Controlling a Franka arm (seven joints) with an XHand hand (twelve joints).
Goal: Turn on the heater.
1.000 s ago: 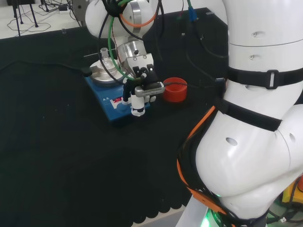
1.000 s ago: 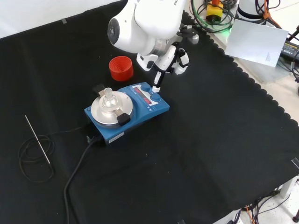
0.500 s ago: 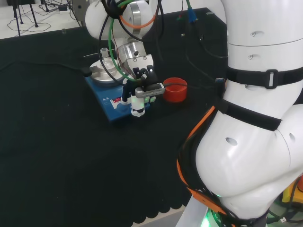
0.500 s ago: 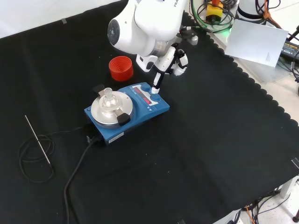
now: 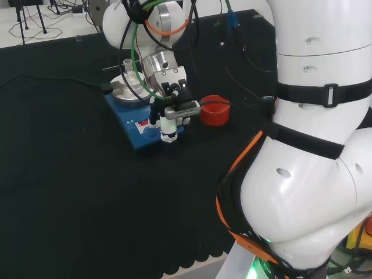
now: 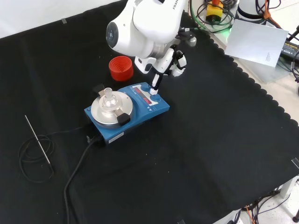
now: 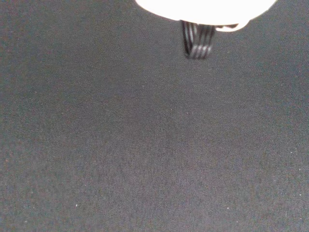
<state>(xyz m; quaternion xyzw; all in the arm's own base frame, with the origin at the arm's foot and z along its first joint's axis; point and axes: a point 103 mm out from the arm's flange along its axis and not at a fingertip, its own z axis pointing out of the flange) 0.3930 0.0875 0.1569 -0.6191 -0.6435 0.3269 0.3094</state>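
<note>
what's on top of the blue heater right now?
On the heater, a round metal plate carries a small clear glass flask, with a black block at the plate's edge. The hand has one finger down at the control panel; the control beneath the fingertip is covered.

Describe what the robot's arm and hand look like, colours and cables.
The arm is glossy white with rounded links, black straps round it, and orange and green cables along it. A round grey cap sits on one link. The hand is black and white.

Red ribbed ring (image 6: 121, 68) on cloth; thin probe (image 6: 37, 139) with coiled cable.
</note>
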